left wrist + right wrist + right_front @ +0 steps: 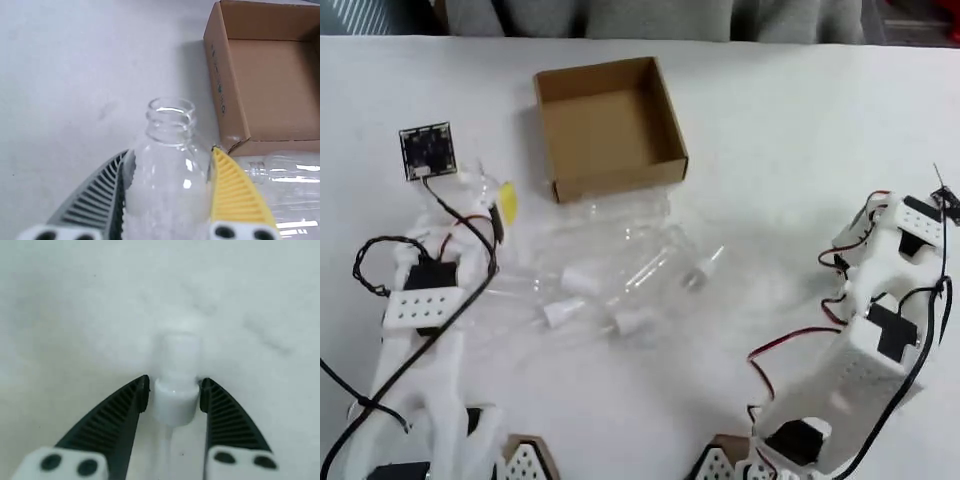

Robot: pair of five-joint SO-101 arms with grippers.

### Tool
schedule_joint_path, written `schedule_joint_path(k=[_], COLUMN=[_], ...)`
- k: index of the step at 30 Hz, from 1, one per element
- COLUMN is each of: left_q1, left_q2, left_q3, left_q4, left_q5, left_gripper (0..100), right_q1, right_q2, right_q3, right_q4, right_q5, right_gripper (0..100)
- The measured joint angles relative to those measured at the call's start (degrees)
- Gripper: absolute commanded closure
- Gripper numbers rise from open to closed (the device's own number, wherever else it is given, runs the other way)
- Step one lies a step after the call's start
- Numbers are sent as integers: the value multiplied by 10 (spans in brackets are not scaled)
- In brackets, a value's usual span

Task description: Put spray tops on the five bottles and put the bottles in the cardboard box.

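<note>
My left gripper is shut on a clear, uncapped bottle, held between the grey finger and the yellow finger. In the high view that bottle sits at the table's left, beside the yellow finger. My right gripper is shut on a white spray top, its stem trailing back between the black fingers. The open cardboard box has nothing in it. Several clear bottles and loose white spray tops lie in front of the box.
The small black circuit board at the far left is the left arm's wrist camera, its cable running along the arm. The right arm stands at the table's right side. Another bottle lies next to the box's near wall.
</note>
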Motion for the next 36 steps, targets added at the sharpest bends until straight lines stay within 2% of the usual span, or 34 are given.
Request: schedule_joint_path(k=[6, 8, 10, 18, 25, 29, 32, 36], left_q1=[0, 0, 0, 0, -16, -21, -11, 42], left_q2=[0, 0, 0, 0, -9, -65, -134, -241], left_q3=[0, 0, 0, 0, 0, 0, 1, 41], left_q4=[0, 0, 0, 0, 0, 0, 2, 2], left_q5=[0, 0, 0, 0, 0, 0, 1, 0], left_gripper=[980, 980, 980, 980, 980, 980, 980, 980], right_q1=[1, 1, 2, -6, -19, -20, -20, -45], right_q2=[33, 35, 35, 4, -168, -299, -396, -503], right_q3=[-41, -43, -43, -48, -48, -48, -48, -48], right_q4=[20, 20, 21, 62, 134, 171, 190, 192], right_q5=[-1, 1, 25, 127, 146, 160, 216, 296], right_gripper=[867, 926, 991, 981, 981, 981, 981, 980])
